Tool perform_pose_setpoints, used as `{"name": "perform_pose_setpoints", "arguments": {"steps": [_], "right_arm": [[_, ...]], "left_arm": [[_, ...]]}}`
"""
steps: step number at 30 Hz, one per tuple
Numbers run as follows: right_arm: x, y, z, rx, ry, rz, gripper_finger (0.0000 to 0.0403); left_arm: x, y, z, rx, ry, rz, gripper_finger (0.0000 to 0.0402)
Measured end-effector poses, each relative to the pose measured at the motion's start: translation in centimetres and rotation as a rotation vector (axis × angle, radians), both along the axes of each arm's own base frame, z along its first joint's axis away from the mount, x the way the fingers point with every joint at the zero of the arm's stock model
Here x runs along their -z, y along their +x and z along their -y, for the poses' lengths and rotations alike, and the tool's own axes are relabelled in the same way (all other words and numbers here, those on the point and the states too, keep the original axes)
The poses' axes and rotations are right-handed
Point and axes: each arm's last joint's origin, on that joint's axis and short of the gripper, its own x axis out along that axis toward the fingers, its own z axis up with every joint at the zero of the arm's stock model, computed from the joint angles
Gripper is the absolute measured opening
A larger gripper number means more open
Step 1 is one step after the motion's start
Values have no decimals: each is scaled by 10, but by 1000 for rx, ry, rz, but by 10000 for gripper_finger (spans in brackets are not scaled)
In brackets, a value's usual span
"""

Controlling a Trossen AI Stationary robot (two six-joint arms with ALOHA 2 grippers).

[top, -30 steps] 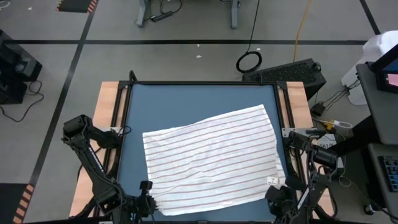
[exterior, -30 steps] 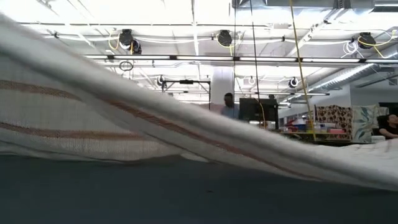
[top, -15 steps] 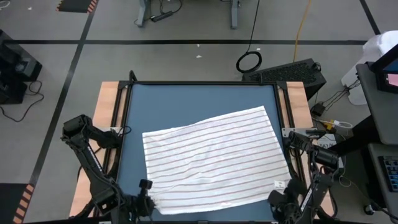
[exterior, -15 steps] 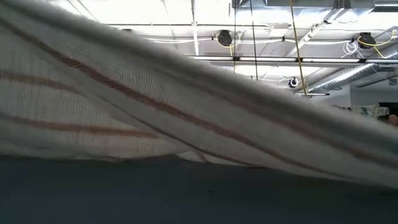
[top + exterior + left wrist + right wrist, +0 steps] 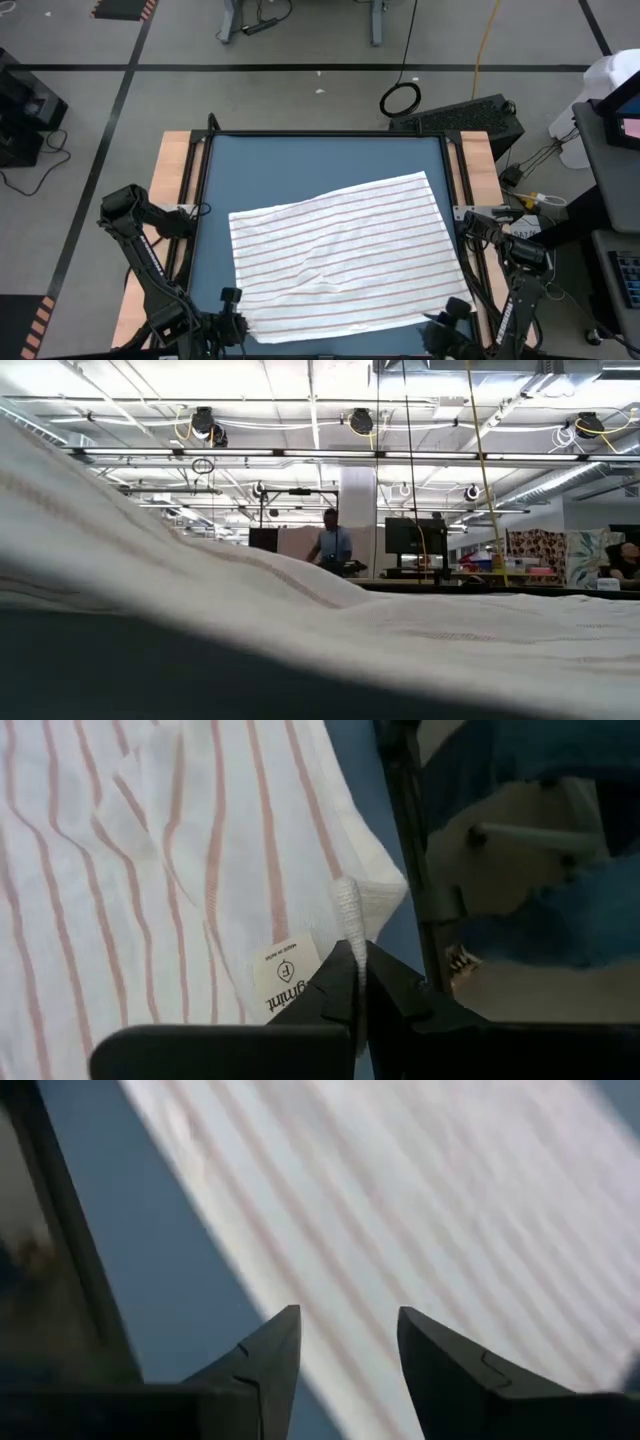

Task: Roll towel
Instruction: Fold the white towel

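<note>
Currently thin white rectangular cloth towel with narrow reddish stripes (image 5: 340,258) spread over blue bench (image 5: 300,165), toward near edge, near-left corner held up. Long axis across bench, skewed: right end farther away than left; stripes along it. Left hand (image 5: 357,982) at near-left corner, clamped on a pinch of towel edge beside the label. Right hand (image 5: 347,1342) off near-right corner, fingers apart, empty. Probably light, limp, wrinkle-prone, no stiffness. Best gripped at both near corners, rolled evenly away.
</note>
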Motion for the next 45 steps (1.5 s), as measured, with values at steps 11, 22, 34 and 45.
{"name": "perform_pose_setpoints", "arguments": {"steps": [11,22,34,45], "right_arm": [[0,97,17,-86,-67,370,160],[-24,183,17,-323,34,526,160],[11,207,6,-394,23,542,207],[-2,213,4,-357,-123,660,223]], "left_arm": [[-5,26,-7,114,97,136,11],[-9,58,-28,148,166,196,11],[-18,72,-26,253,198,324,11],[-19,90,-43,197,191,331,11]]}}
